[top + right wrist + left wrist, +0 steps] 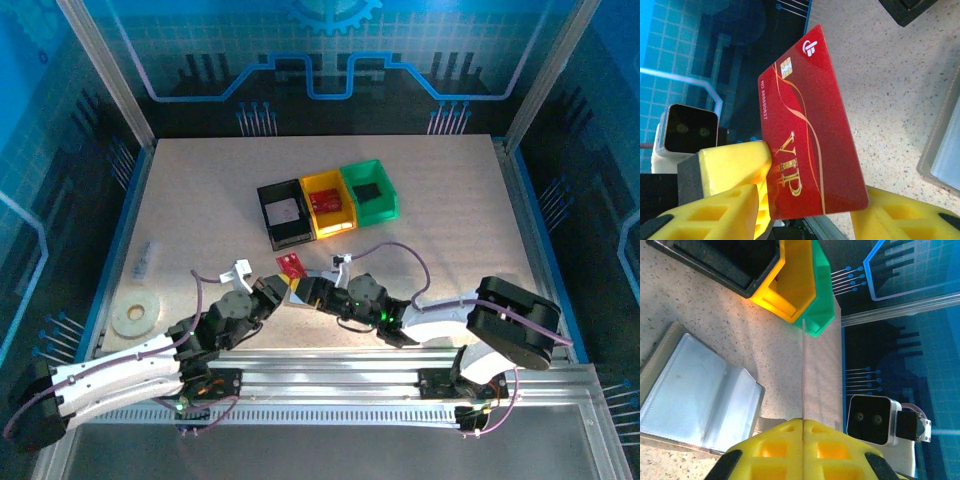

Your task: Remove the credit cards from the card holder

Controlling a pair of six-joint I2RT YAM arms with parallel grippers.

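Credit card (pixel 810 135) — in left gripper (pixel 803 426)

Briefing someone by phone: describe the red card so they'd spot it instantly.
Above the table, just in front of the three bins, the left gripper pinches a card by one end. It is glossy red with gold VIP lettering, unlike the grey card holder lying open beside it.

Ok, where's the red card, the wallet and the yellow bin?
red card (pixel 810 125), right wrist view, its middle.
wallet (pixel 695 390), left wrist view, clear inner sleeve.
yellow bin (pixel 794 282), left wrist view, side wall.
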